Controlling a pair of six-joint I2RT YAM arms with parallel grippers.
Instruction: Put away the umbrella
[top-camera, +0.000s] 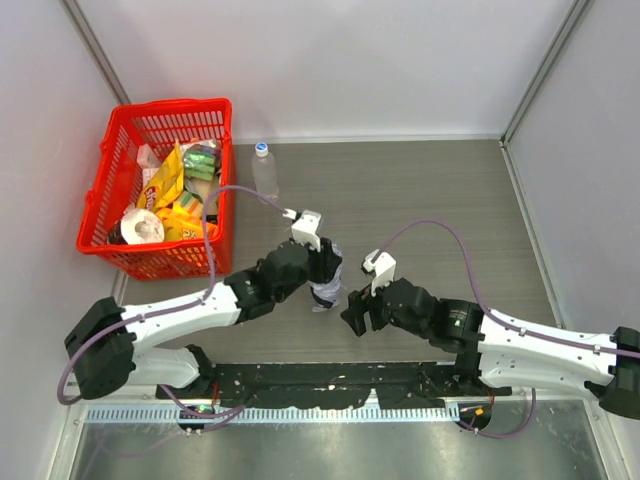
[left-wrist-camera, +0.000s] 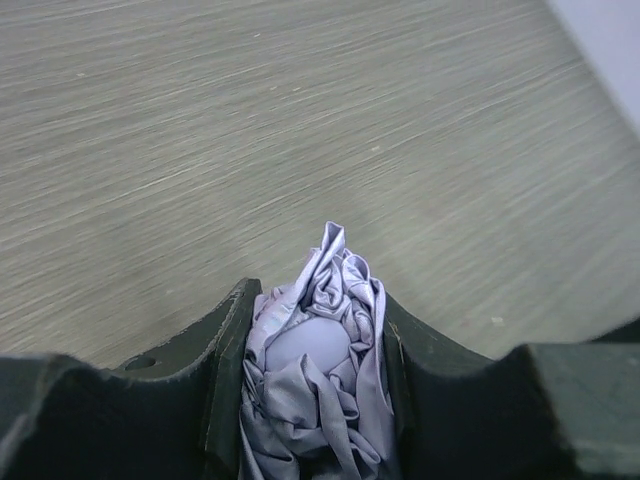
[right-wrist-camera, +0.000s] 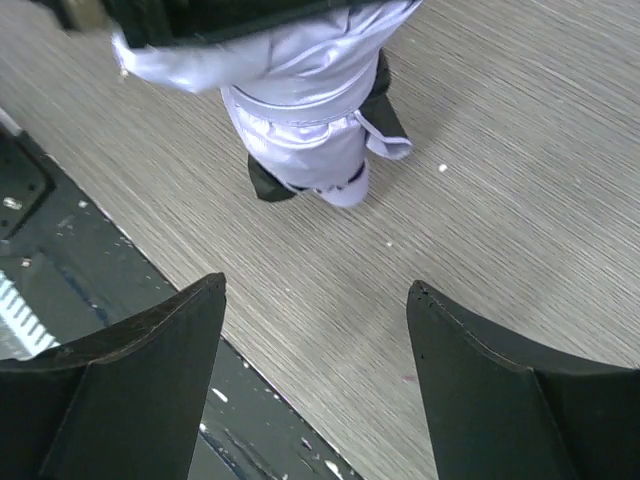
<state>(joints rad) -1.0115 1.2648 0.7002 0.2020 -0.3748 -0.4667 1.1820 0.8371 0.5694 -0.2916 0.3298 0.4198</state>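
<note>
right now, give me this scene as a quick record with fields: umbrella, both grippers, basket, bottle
umbrella: folded, pale lavender fabric bunched, held over the table; cannot tell if its lower end touches
left gripper: shut on the umbrella, fingers either side of the fabric
right gripper: open, nothing between the jaws, beside the umbrella and apart from it
red basket: far left, holding packets and other goods
bottle: clear, upright, just right of the basket

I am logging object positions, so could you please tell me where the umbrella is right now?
In the top view, the umbrella is clamped in the left gripper near the table's front centre, just left of the open right gripper.
</note>
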